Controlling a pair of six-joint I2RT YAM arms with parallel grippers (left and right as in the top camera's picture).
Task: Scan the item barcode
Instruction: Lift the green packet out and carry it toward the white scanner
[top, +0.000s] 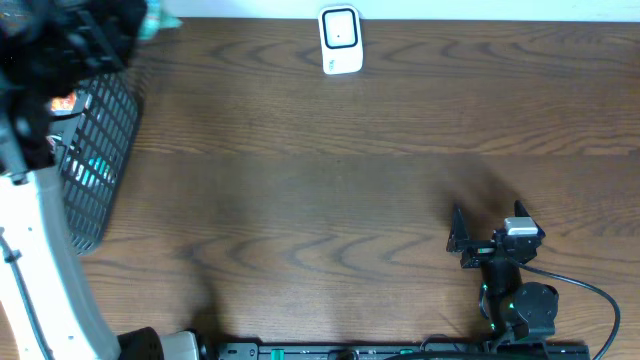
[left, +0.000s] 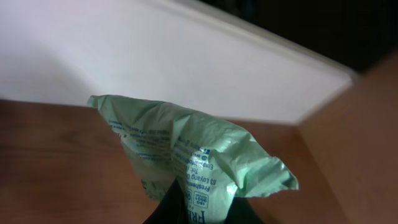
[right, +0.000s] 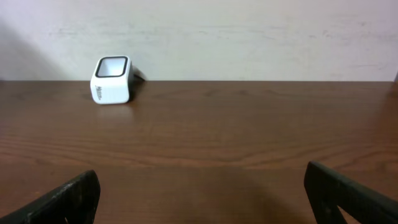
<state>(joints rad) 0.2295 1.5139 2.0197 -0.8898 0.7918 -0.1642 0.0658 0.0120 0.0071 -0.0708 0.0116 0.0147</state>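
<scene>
Green printed pouch pinched in left claw, 10 o'clock; right claw spread, 5 o'clock; white scanner 12 o'clock.

Overhead looks down at the bench; right wrist, low, faces the far scanner, shared with overhead; left wrist sits close against a green bag.

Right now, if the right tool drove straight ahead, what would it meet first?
Probably nothing near: the open right tool points across bare table toward the back wall. The white scanner sits left of that line, though depth is unclear.
</scene>
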